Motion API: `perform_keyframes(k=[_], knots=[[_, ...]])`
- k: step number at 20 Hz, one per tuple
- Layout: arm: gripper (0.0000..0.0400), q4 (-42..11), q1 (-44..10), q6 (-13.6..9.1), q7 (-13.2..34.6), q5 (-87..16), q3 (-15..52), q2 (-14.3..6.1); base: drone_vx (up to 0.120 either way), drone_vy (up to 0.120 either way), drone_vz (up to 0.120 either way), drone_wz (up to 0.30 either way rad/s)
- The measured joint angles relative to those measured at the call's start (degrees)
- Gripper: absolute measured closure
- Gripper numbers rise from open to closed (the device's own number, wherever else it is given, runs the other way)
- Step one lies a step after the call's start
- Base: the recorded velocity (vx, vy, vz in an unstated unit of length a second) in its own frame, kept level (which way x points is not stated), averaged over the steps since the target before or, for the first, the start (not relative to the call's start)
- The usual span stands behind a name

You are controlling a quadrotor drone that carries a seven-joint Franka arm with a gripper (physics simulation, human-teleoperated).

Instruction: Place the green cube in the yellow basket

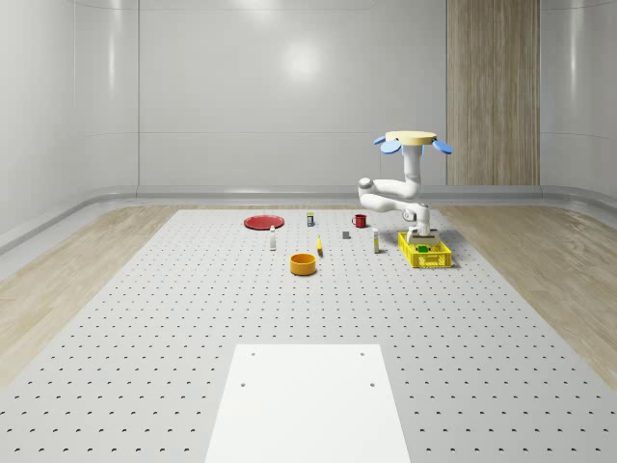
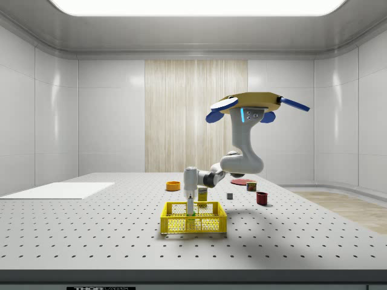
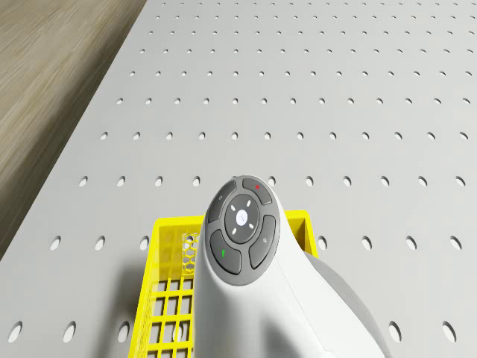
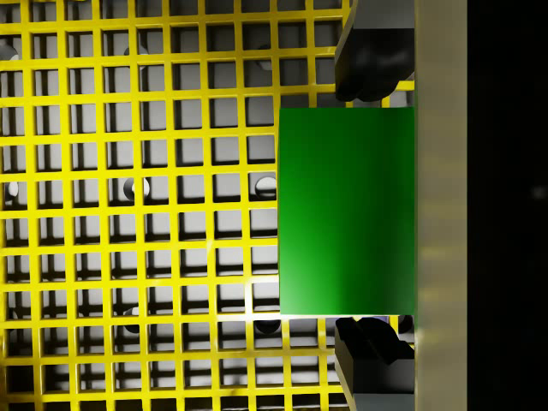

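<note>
While the drone point(image 2: 253, 104) hovers above the table point(image 1: 174, 318), just behind the yellow basket point(image 2: 193, 219) as the whole-scene view has it, I have the arm bent down and forward so that the gripper point(image 2: 190, 209) reaches inside the basket's walls. From the wrist view I see the green cube point(image 4: 347, 210) sitting between the two dark fingertips point(image 4: 373, 56), one at each of two opposite faces, with the basket's yellow mesh floor point(image 4: 137, 214) directly beneath it. The fingers look closed on the cube, though I can't quite tell whether the pads press its faces or stand a hair off them. The cube lies near the middle of the basket. In the side view a bit of green shows low inside the basket under the fingers, so the cube is down at or very near the floor.

Elsewhere on the table, well apart from the basket, I see an orange bowl point(image 1: 304, 263), a red plate point(image 1: 263, 222), a red mug point(image 1: 360, 220) and a few small bottles point(image 1: 273, 240). A white panel point(image 1: 308, 400) lies at the near edge of the whole-scene view.
</note>
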Motion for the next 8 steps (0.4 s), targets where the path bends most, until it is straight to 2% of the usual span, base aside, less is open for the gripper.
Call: perform_keyframes(k=[8], knots=[[0.0003, -1.4, 0.9, -2.1, 0.0, 5.3, 5.7, 0.2, 0.000, 0.000, 0.000, 0.000]])
